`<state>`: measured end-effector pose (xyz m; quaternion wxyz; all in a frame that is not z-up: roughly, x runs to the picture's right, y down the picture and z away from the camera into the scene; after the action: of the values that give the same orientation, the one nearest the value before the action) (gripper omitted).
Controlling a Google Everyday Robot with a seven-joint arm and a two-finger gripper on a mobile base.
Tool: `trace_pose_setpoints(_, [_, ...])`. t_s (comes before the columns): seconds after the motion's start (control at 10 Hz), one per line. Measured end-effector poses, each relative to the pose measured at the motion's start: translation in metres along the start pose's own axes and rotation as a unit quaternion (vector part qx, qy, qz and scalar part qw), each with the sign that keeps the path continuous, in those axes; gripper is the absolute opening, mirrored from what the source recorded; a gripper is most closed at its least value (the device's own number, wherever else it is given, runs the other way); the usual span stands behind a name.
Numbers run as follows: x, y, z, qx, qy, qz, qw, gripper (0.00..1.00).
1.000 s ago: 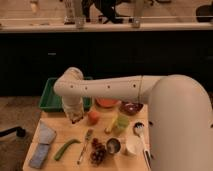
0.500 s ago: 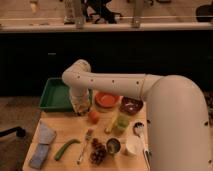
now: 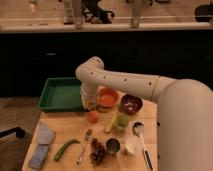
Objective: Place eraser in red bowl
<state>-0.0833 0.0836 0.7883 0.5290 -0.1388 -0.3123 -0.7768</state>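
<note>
Just jaws (image 3: 90, 103) beside red bowl (image 3: 108, 97)

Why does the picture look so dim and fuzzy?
Camera view: warm, low light on the wooden table, dark cabinets behind; everything is soft, small items smeared. The claw hangs by the red bowl, blurred against the arm.

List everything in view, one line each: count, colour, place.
green tray: 1, green, table's back left.
red bowl: 1, orange-red, right of tray.
maroon bowl: 1, dark brown-red, right of red bowl.
orange fruit: 1, orange, in front of red bowl.
sponge pad: 1, blue-grey, front left.
green pod: 1, green, right of pad.
fork: 1, silver, centre front.
grapes: 1 bunch, dark, front.
ladle: 1, silver, right.
eraser: not visible.
gripper: 1, pale, between tray and red bowl.
</note>
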Motion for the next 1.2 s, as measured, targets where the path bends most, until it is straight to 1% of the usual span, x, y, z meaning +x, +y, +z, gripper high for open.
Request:
trace_pose_setpoints(0.7, [0.000, 0.000, 0.002, 0.002, -0.002, 0.002, 1.0000, 0.00])
trace_pose_setpoints(0.9, [0.013, 0.003, 0.011, 0.002, -0.004, 0.011, 0.9999, 0.00])
trace_pose_setpoints(1.2, [0.030, 0.008, 0.010, 0.001, -0.004, 0.020, 0.9998, 0.00])
